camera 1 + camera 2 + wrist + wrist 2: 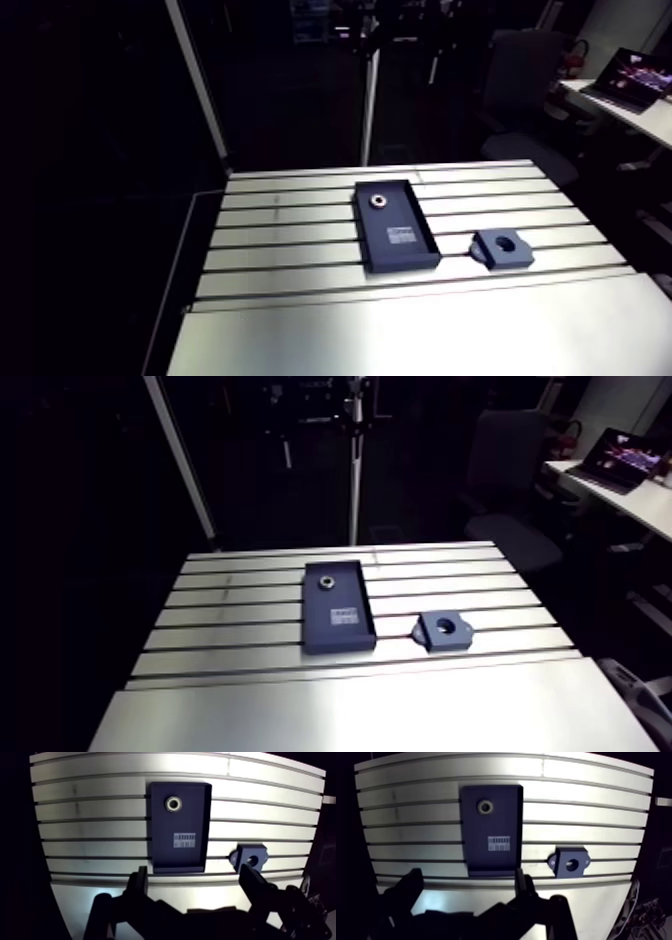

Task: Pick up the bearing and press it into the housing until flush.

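**benchrat:** Quick count, what's actually on the bench (90,827)?

**slotnut:** One of each. One bearing (173,803), sitting loose in the far end of one dark tray (165,852) (there's one barcode label (184,840) on the tray floor too, closer to the gripper end). One housing (245,853), bore facing up, beside the tray's near corner but not touching it.

**benchrat:** And the gripper (194,869)?

**slotnut:** Up above the bench's near side, two fingers (140,884) spread wide, nothing between them. The tray's near edge lines up in the gap.

**benchrat:** Room to move?

**slotnut:** Decent. Slotted bench shows on both sides of the tray, more on the side away from the housing. A smooth strip runs along the near edge.
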Controlling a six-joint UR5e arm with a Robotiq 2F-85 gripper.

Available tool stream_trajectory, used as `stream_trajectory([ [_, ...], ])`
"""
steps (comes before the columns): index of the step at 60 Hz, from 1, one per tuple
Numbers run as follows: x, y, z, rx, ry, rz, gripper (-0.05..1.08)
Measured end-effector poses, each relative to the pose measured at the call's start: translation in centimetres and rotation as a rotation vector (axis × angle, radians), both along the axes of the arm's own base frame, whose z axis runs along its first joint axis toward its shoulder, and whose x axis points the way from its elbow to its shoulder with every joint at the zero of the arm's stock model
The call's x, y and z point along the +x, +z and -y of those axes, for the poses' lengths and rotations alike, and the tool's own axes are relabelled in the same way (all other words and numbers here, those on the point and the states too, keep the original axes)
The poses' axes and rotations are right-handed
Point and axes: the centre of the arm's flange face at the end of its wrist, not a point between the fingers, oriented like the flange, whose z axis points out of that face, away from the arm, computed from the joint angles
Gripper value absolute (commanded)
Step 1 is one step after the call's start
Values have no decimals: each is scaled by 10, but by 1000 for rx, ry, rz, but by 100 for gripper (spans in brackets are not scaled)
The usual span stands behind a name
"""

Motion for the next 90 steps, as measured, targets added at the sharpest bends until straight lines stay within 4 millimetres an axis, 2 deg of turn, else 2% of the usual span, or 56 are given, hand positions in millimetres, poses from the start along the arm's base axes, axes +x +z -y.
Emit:
stream_trajectory([
  [18, -7, -38, -8, 2, -15, -8, 1],
  [41, -20, -87, -4, -4, -20, 0, 1],
  [64, -26, -105, -3, -2, -24, -6, 1],
  [90, -21, -126, -2, -5, -43, -10, 1],
])
